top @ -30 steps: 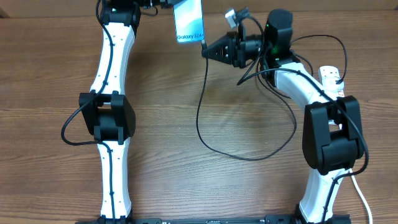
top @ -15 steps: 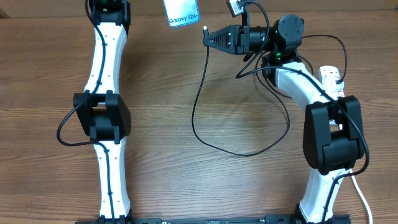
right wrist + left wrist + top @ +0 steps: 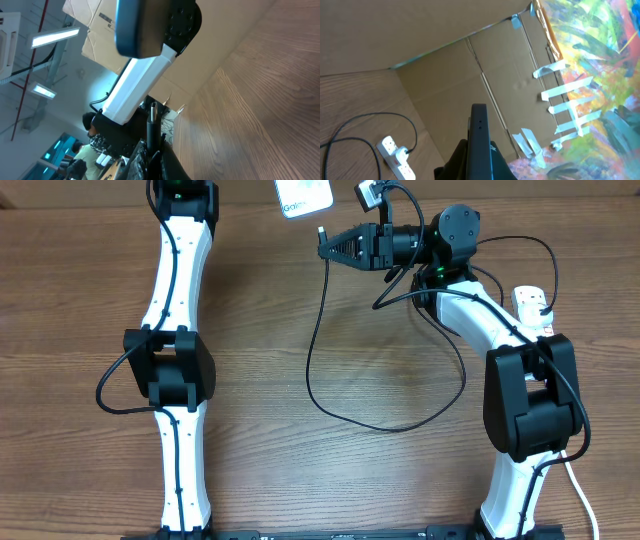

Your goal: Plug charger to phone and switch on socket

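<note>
Near the top middle of the frame, the phone, clamped in the closed left gripper, has been shifted upward, and the tip of the charger, pinched in the closed right gripper, brought just below it, so insertion is judged near.

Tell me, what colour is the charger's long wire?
Black. The charger shows best in the overhead view, looping across the table.

Left tool and right tool clamped, seemingly raised.
</note>
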